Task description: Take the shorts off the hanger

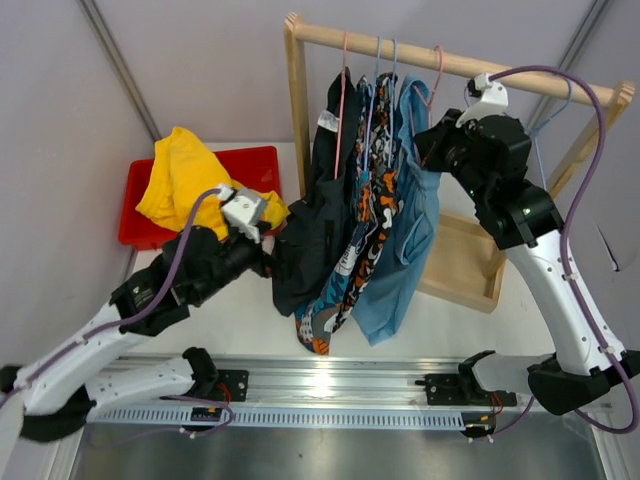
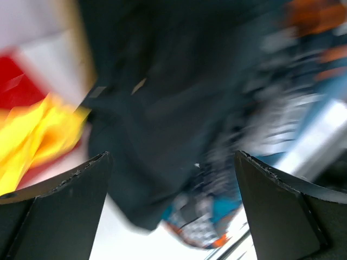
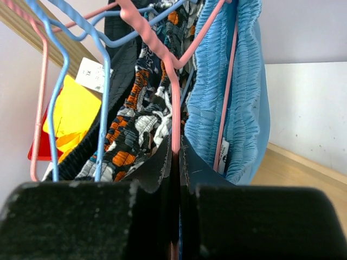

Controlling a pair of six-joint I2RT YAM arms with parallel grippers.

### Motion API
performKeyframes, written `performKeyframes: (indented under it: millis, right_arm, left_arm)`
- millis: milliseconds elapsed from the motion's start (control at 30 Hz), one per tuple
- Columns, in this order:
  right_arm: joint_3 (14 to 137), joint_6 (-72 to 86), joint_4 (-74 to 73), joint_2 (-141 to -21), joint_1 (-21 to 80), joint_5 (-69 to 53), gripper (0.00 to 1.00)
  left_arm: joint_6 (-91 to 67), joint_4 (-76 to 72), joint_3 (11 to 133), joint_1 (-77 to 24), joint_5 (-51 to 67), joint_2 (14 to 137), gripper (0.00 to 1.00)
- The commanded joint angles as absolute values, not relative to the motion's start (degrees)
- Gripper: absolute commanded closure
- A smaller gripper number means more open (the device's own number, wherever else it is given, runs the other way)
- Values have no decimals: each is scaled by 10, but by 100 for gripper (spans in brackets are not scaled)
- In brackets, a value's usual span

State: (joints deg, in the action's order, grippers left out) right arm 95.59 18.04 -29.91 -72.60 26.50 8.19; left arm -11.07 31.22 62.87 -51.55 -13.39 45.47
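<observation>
Motion blur smears the left wrist view, so the black fabric shorts point(image 2: 157, 119) and the orange, blue and white patterned shorts point(image 2: 282, 81) lose their edges, while the pink wire hanger point(image 3: 174, 108) disappears between the pinching fingers of the right gripper point(image 3: 179, 189), and the print on the white label point(image 3: 93, 75) is too small to read.

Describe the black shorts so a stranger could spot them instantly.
Find the wooden rack at the back. Of the garments hanging from its rail, the black shorts are the leftmost, beside the patterned pair. They alone are plain dark, with a white label.
</observation>
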Motion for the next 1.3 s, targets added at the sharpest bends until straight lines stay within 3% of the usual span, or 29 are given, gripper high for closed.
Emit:
performKeyframes:
  millis: [0, 133, 400, 933, 1167, 1267]
  right_arm:
    - [1026, 188, -259, -689, 273, 116, 100]
    - [1066, 194, -272, -692, 282, 143, 100]
    - [1067, 226, -306, -675, 293, 168, 100]
    - [1027, 236, -315, -626, 298, 201, 100]
    - [1044, 247, -330, -617, 299, 192, 100]
    - [1052, 253, -344, -613, 299, 183, 100]
  left_arm:
    - [-71, 269, 720, -634, -251, 532, 1]
    - [-74, 216, 800, -713, -245, 627, 1]
    - [-76, 116, 890, -776, -178, 790, 1]
    - [-76, 80, 987, -825, -203, 910, 1]
    - [-76, 79, 991, -825, -244, 940, 18]
    - [-69, 72, 993, -825, -279, 949, 46]
